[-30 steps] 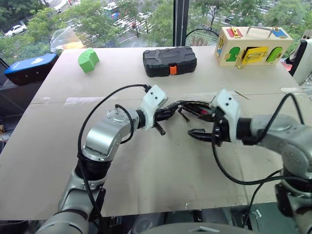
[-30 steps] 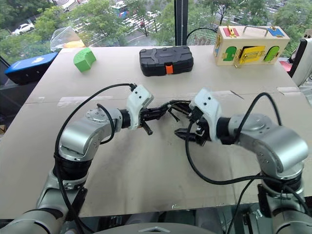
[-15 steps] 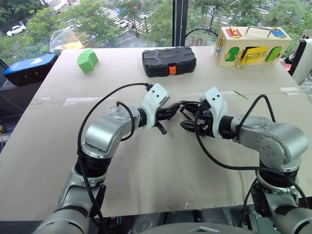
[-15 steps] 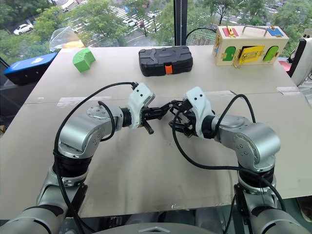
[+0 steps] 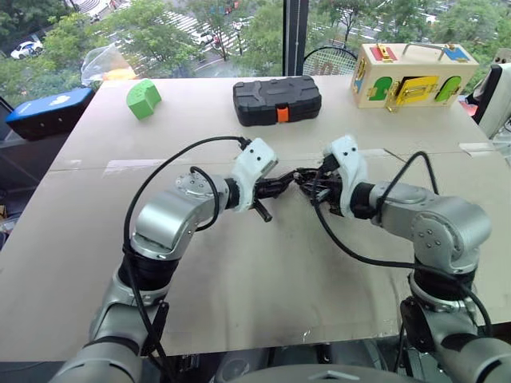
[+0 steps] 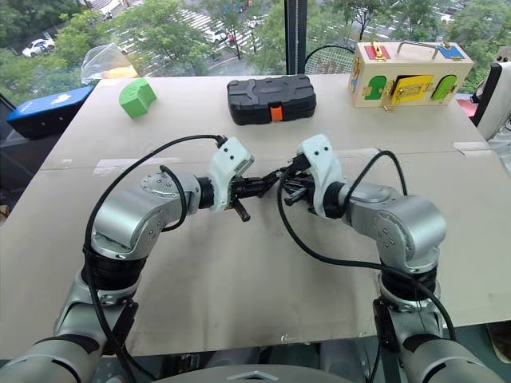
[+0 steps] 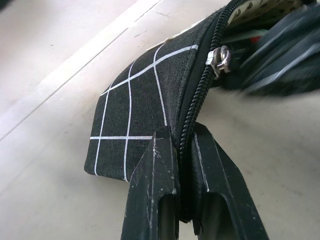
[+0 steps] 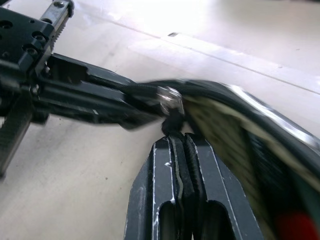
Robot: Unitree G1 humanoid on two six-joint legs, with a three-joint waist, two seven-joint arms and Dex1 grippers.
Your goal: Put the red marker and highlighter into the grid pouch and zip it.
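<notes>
**Table inventory: two grippers on one pouch**

Grid pouch (image 7: 132,125), one: black fabric with white grid lines, held up at the middle of the table (image 5: 239,295) between the two grippers. Zipper slider (image 7: 220,57), one, metal, sitting near the left-gripper end of the track; the mouth beyond it stands open, showing a pale lining. A patch of red shows inside the mouth in the right wrist view; whether it is the marker cannot be told. No readable writing on the pouch.

Left gripper (image 7: 182,150), one: fingers together, clamped on the pouch's zipper edge at its end.

Right gripper (image 8: 182,150), one: fingers together, pinching the black pull cord (image 8: 172,122) just below the slider. The two grippers meet tip to tip.

Black hard case (image 5: 277,100), one, with one orange latch, at 12 o'clock from the pouch, well apart.

Green block (image 5: 144,98), one, at 10 o'clock, near the far left corner.

Wooden latch box (image 5: 413,76), one, at 2 o'clock, with green, yellow, red and blue fittings; no legible text.

Blue device (image 5: 48,110), one, off the table's left edge at 10 o'clock, bearing a white emblem, unreadable.
</notes>
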